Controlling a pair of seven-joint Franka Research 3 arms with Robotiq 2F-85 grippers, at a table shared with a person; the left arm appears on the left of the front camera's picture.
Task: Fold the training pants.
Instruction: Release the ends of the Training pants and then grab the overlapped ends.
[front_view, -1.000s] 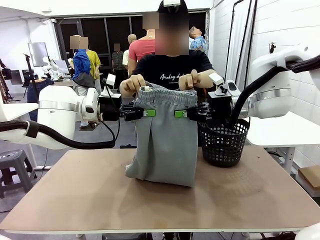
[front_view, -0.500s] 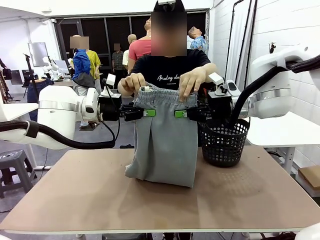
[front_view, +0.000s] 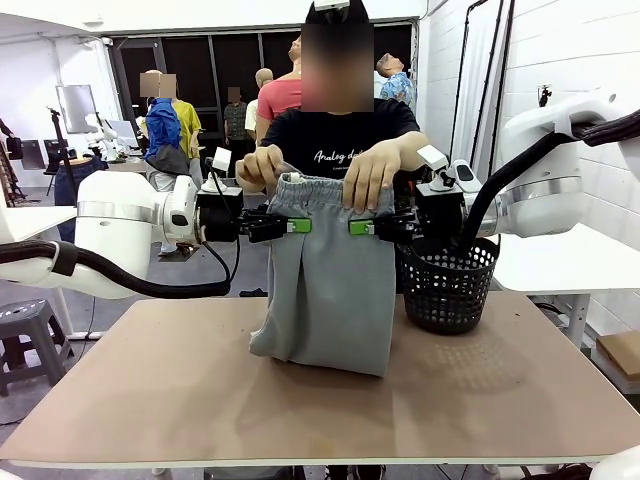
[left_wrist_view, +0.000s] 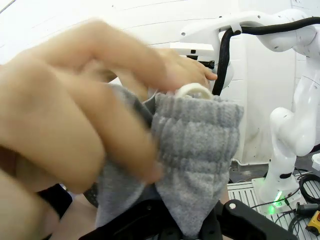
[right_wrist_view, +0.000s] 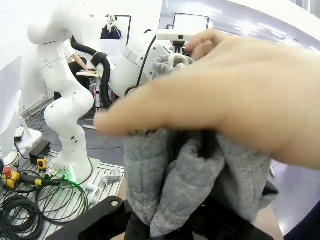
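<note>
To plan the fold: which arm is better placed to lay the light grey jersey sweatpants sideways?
Probably left: the left gripper and right gripper both pinch the sweatpants, but a black mesh basket stands close by the right one.

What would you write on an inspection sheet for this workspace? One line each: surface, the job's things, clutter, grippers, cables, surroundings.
Surface: brown table, carrying the pants' lower end and a basket.
Job's things: grey training pants hang upright, lower end resting on the table; a person's picture-left hand and picture-right hand hold the waistband.
Clutter: black mesh basket on the table, beside the pants at picture right.
Grippers: left gripper and right gripper each shut on the pants just below the waistband.
Cables: black cable loops under the left arm; black hose runs along the right arm.
Surroundings: people standing behind; grey stool at picture left.
</note>
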